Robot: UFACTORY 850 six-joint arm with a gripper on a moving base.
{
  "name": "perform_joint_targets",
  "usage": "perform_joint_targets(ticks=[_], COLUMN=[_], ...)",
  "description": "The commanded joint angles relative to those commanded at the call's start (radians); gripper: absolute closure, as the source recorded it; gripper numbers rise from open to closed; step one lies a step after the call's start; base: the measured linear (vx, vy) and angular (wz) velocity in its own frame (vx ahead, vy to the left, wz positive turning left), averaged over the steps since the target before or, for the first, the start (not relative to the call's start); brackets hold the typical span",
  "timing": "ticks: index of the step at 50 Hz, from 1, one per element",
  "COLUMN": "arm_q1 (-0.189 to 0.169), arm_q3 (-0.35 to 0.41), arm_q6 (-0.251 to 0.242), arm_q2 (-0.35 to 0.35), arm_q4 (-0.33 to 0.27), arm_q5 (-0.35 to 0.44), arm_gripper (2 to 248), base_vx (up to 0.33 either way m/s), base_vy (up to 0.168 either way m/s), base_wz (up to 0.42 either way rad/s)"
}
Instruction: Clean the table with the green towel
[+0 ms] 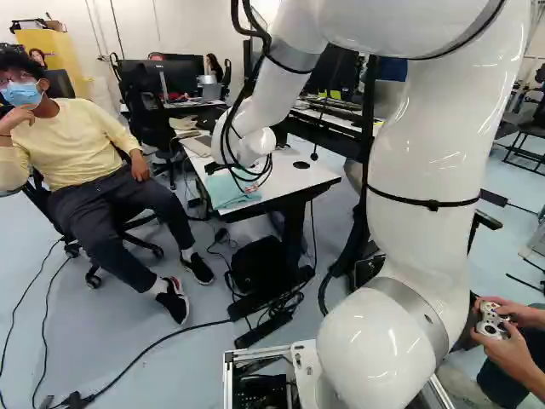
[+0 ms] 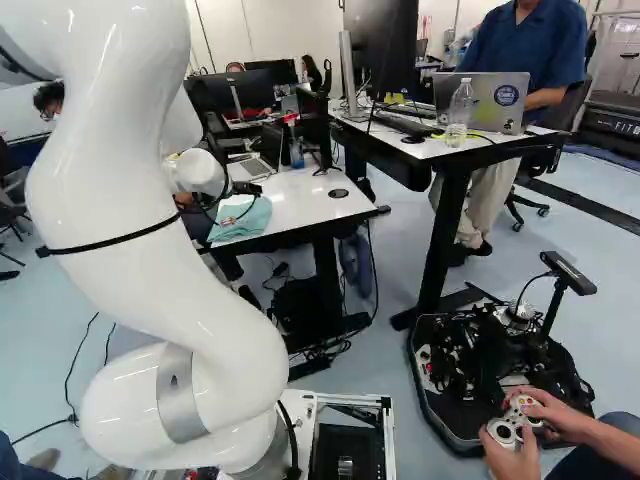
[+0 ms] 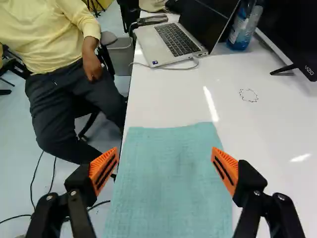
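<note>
My gripper (image 2: 246, 188) is over the near end of the white table (image 2: 300, 192), just above the green towel (image 2: 238, 222). In the wrist view, the gripper (image 3: 165, 171) is open, its orange pads wide apart. Between and beyond them, the towel (image 3: 168, 153) lies spread out, along the table's edge; no fold of it is pinched. A thin dark ring-shaped mark (image 3: 248, 95) shows on the white tabletop (image 3: 267, 129), ahead of the fingers and off to the monitor's side. The towel also drapes at the table's corner in the left base view.
Beyond the towel stand a laptop (image 3: 176, 42), a blue spray bottle (image 3: 243, 27) and a monitor (image 3: 297, 34). A seated person (image 1: 94, 162) is close beside the table. A second desk (image 2: 455, 150) is to its right. Another person's hands hold a controller (image 2: 515, 425) near the base.
</note>
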Motion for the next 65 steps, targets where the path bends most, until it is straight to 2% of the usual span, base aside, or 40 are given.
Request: perform_joint_targets(ticks=[26,65], arm_q1=[0.001,0.001], arm_q3=[0.011,0.011], arm_q6=[0.000,0.000], arm_q2=[0.005,0.005], arm_q4=[0.000,0.000], arm_q5=[0.046,0.028], arm_gripper=[3,3], base_vx=[0.000,0.000], base_vy=[0.000,0.000], base_wz=[0.000,0.000])
